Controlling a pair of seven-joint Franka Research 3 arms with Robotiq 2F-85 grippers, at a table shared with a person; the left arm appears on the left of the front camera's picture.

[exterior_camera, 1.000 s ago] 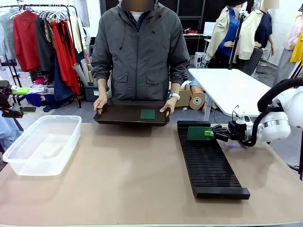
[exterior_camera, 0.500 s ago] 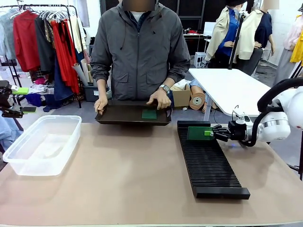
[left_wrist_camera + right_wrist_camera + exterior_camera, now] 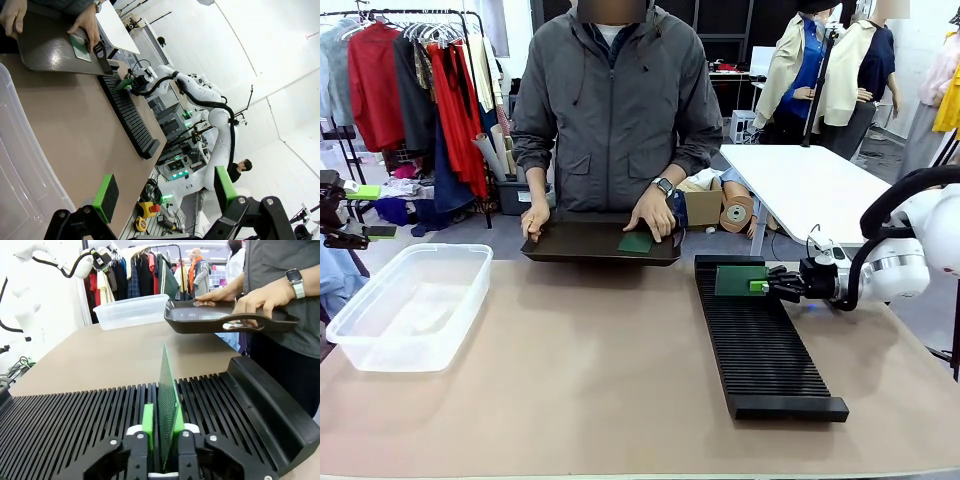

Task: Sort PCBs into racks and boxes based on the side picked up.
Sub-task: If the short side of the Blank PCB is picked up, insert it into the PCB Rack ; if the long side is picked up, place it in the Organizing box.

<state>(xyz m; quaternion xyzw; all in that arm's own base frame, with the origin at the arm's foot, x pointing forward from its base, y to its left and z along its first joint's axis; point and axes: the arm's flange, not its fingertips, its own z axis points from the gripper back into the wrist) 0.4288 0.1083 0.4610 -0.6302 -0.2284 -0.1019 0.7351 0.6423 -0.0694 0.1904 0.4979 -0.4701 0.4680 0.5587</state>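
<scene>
While the right fingers release a circuit board upright at the far end of the black rack, the person's hand rests on a second board lying in the dark tray. The left fingers stand wide apart, holding nothing, near the clear tub on the tabletop.

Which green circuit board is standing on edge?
The PCB being released by the right gripper at the rack; the other PCB lies flat on the tray.
</scene>
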